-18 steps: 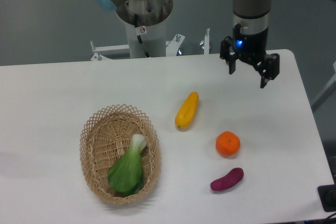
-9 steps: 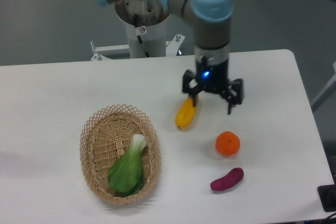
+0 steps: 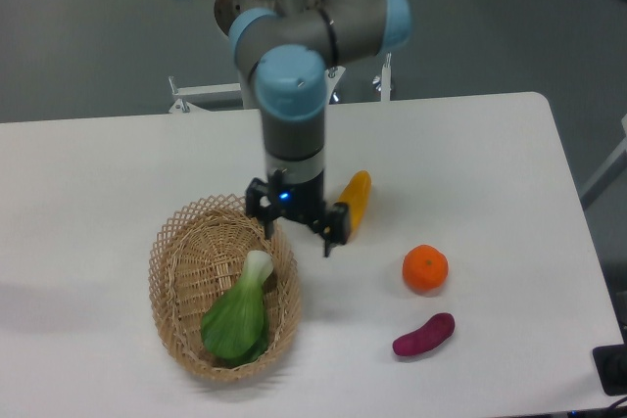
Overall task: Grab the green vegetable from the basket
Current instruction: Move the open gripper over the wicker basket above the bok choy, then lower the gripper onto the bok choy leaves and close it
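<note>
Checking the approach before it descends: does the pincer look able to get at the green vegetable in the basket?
Probably yes. The open pincer hangs over the basket rim, and the green vegetable lies uncovered with nothing above it.

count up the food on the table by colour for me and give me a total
Green: 1, the leafy vegetable in the basket
Yellow: 1, the squash
Orange: 1, the orange
Purple: 1, the sweet potato
Total: 4
</note>
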